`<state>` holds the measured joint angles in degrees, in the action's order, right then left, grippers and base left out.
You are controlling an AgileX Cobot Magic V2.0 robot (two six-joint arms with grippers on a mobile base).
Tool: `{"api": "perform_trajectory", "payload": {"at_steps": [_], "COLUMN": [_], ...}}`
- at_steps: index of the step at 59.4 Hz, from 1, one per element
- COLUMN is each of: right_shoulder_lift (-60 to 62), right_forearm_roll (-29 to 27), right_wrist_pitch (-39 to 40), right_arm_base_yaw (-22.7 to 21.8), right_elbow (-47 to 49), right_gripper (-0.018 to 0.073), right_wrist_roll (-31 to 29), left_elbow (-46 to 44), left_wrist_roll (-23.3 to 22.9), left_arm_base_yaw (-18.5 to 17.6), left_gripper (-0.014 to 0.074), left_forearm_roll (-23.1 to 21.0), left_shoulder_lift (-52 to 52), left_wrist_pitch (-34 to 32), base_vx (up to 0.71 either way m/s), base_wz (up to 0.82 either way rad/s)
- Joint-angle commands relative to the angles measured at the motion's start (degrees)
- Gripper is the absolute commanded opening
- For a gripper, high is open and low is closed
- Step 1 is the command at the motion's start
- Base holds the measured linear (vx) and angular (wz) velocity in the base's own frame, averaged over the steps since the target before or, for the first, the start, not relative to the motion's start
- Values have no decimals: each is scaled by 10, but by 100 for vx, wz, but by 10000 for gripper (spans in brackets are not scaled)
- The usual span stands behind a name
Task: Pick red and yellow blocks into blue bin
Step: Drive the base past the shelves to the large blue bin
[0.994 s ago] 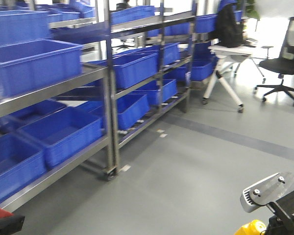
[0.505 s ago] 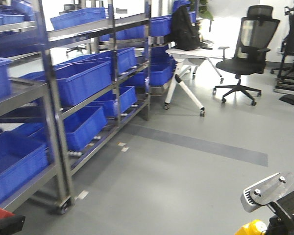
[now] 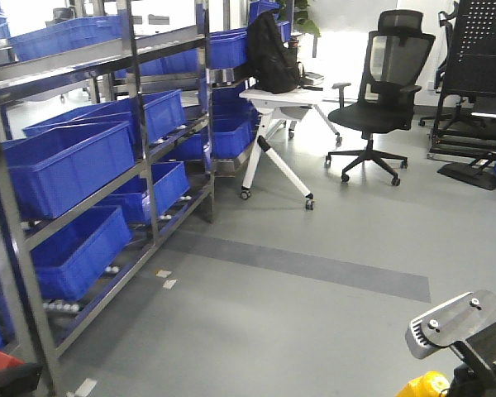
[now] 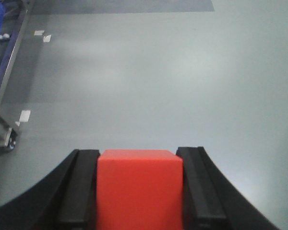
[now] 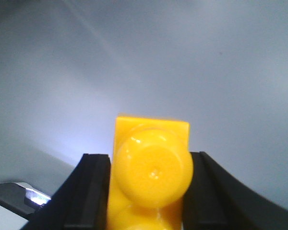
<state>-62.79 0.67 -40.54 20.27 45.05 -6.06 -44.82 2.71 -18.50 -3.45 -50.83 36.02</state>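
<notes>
Two blocks, and both are in our grasp. Our left gripper [image 4: 139, 191] is clamped on the red cube [image 4: 139, 182], with its black fingers [image 4: 79, 191] pressed against the cube's two sides at the bottom centre of the left wrist view, above bare grey floor [image 4: 158, 81]. Our right gripper [image 5: 149, 191] is clenched on the yellow brick [image 5: 151, 167], one round stud facing the camera, at the bottom centre of the right wrist view. Many blue tubs [image 3: 66, 165] fill a metal rack [image 3: 140, 141] along the left of the front view; we cannot tell which of them the blocks go into. At the upper right stand a white table [image 3: 274, 94] carrying a black backpack [image 3: 269, 50] and a black office chair [image 3: 380, 83].
</notes>
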Motion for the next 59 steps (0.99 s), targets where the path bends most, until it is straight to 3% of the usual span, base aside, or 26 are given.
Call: {"api": "perform_trajectory", "payload": {"at_steps": [1, 36, 59], "right_shoulder_lift": [13, 13, 13], "right_forearm_roll": [4, 4, 4], "right_wrist_pitch": [33, 33, 33], "right_arm_base_yaw": [-2, -2, -2], "right_elbow": [16, 16, 16], "right_gripper": [314, 314, 314], "right_wrist_roll": [-2, -2, -2], "left_elbow": [-13, -13, -13], "left_wrist_roll": [-2, -2, -2], "left_arm_base_yaw": [-3, -3, -3], "left_gripper": [239, 239, 239], "left_forearm_roll": [-3, -3, -3], "left_shoulder_lift": [4, 4, 4], "left_wrist_pitch": [-38, -38, -38], "base_vx": [45, 44, 40], "base_wz": [-16, -8, 24]}}
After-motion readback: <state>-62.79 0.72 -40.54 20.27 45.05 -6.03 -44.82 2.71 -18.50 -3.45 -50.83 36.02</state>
